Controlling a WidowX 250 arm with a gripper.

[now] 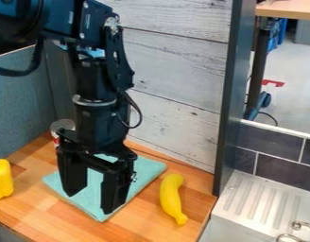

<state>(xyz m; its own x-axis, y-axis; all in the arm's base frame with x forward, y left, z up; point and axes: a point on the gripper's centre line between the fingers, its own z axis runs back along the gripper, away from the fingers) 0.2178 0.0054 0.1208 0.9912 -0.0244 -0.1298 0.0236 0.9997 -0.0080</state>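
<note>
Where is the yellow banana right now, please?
In the camera view, the banana lies on the wooden counter, low and just right of centre, between the teal cloth and the ridged drainboard.

Rect. teal cloth [147, 171] is seen w/ matt surf., curved yellow plastic banana [171, 194] w/ smooth. Flat lt.-brown countertop [140, 222] is made of wood.

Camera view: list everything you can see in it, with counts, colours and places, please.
Cloth: one, teal, on the counter below the gripper.
Toy banana: one, yellow, right of the cloth.
Yellow object: one, at the left edge.
Can: one, partly hidden, behind the arm.
Counter: one, wood-brown.
Plank wall: one, whitish, behind the counter.
Post: one, dark, right of the planks.
Drainboard: one, pale, lower right.
Arm: one, black, from upper left.
Gripper: one, black, fingers apart over the cloth.
</note>
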